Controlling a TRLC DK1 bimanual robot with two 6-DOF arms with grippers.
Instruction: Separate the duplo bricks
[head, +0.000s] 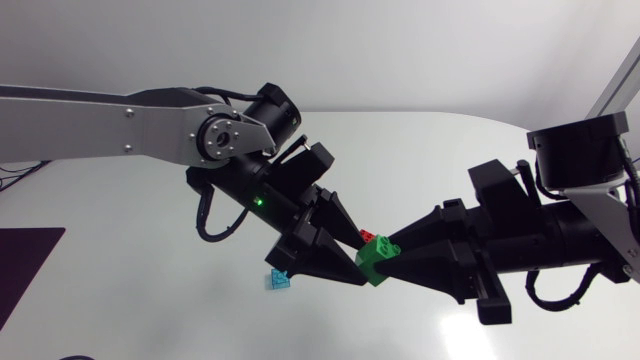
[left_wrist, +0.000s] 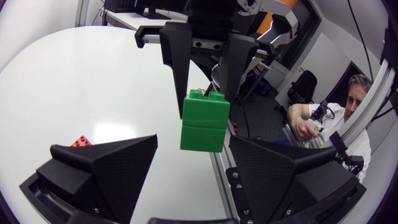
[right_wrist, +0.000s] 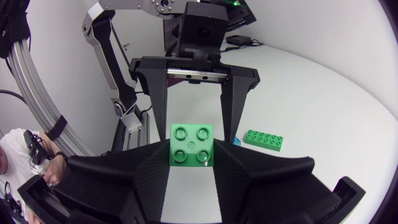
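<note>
Two green duplo bricks (head: 376, 258) are stacked together and held in the air above the table's middle. My right gripper (head: 388, 258) is shut on one brick of the stack (right_wrist: 192, 147), coming in from the right. My left gripper (head: 358, 263) meets it from the left and stands open, its fingers (left_wrist: 106, 168) on either side of the other green brick (left_wrist: 203, 138) with small gaps showing. In the left wrist view the right gripper's fingers (left_wrist: 179, 62) clamp the far brick (left_wrist: 206, 106).
A small red brick (head: 367, 235) lies on the table just behind the grippers. A light blue brick (head: 277, 281) sits under the left gripper. A long flat green brick (right_wrist: 263, 139) lies on the white table (head: 120, 290) beside the stack.
</note>
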